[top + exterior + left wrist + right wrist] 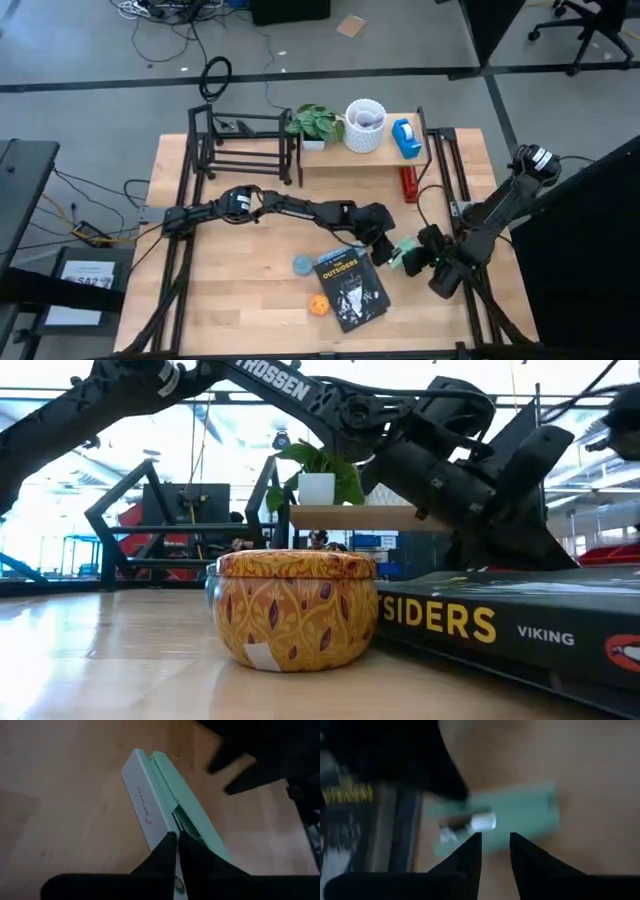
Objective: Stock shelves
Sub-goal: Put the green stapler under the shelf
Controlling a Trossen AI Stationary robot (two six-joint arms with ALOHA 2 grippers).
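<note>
A mint-green stapler (405,252) with a white base lies on the table right of centre, between my two grippers. My left gripper (385,245) reaches in from the left and is shut, its fingertips (170,842) over the stapler (160,785) near one end. My right gripper (425,255) comes from the right and stands slightly open (495,837) just short of the stapler (520,812). The shelves stand at the far edge: a wooden plank stand (340,160) and, left of it, a black rod rack (245,150). My left gripper's shut fingertips lie over the slot (176,822) between the stapler's white base and green top, near one end, and point along it. Whether they touch it or pinch any part of it I cannot tell, since the fingers themselves cover the spot.
A book, The Outsiders (350,290), an orange patterned tin (295,608) and a small blue round thing (303,264) lie near the front. The plank carries a plant (315,124), a white pot (365,125) and a blue dispenser (405,138). A red thing (408,183) lies under it.
</note>
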